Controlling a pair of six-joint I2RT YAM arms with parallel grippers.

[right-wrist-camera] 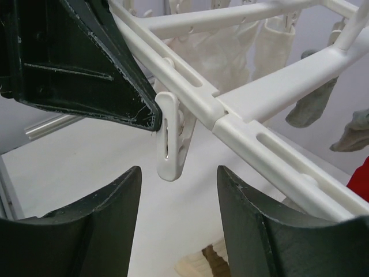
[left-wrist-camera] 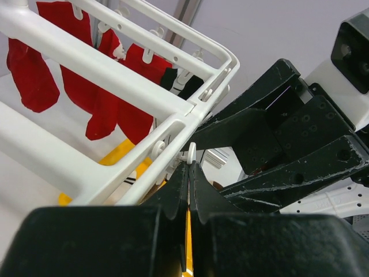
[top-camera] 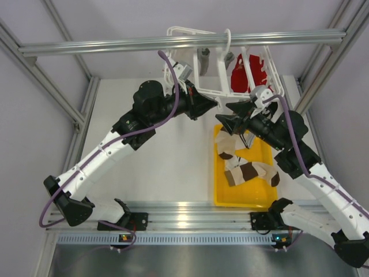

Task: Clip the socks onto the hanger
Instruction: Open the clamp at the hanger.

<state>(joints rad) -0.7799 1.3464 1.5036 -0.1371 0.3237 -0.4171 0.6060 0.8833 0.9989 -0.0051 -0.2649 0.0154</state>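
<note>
The white hanger [top-camera: 199,91] hangs from the aluminium bar at the back. My left gripper [top-camera: 217,105] reaches its near edge and is shut on the white top of one dangling clip [left-wrist-camera: 192,152], near the middle of that edge. My right gripper [top-camera: 226,119] faces it from the right, open. In the right wrist view that clip [right-wrist-camera: 172,138] hangs just beyond my right gripper [right-wrist-camera: 179,173], between its spread fingertips and touching neither. Cream and brown socks [top-camera: 245,167] lie in the yellow tray [top-camera: 222,199]; part of one sock [right-wrist-camera: 202,262] shows below the fingers.
Red garments [left-wrist-camera: 75,92] hang from clips on the hanger's far side, and a red one [top-camera: 242,78] also shows from above. White cloth pieces [right-wrist-camera: 219,46] and grey socks [right-wrist-camera: 311,107] hang from other clips. The aluminium crossbar [top-camera: 115,45] spans the top; frame posts line both sides.
</note>
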